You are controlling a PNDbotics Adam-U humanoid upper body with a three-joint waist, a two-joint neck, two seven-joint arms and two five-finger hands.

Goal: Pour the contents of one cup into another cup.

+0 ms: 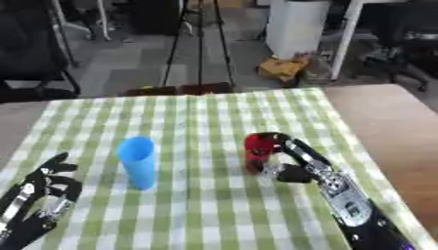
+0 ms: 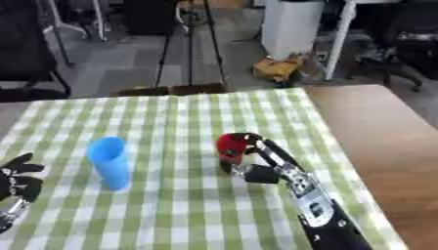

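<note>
Green-and-white checked cloth (image 1: 205, 122) covers the wooden bench (image 1: 393, 127). Reaching in from the lower right, the robot's right hand (image 1: 287, 163) curls its fingers (image 1: 295, 146) round a small red plastic cup (image 1: 258, 146) standing near the cloth's middle. A tall, smooth blue plastic cup (image 1: 138, 161) stands upright to its left, well apart. At lower left, the left hand (image 1: 43, 193) rests with fingers relaxed and spread.

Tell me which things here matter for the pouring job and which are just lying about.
Part of the job:
red cup, held by the right hand
blue cup, standing upright and apart from it
left hand, idle and open at the lower left

Just lying about:
checked tablecloth
tripod on the floor
yellow thing on the floor
</note>
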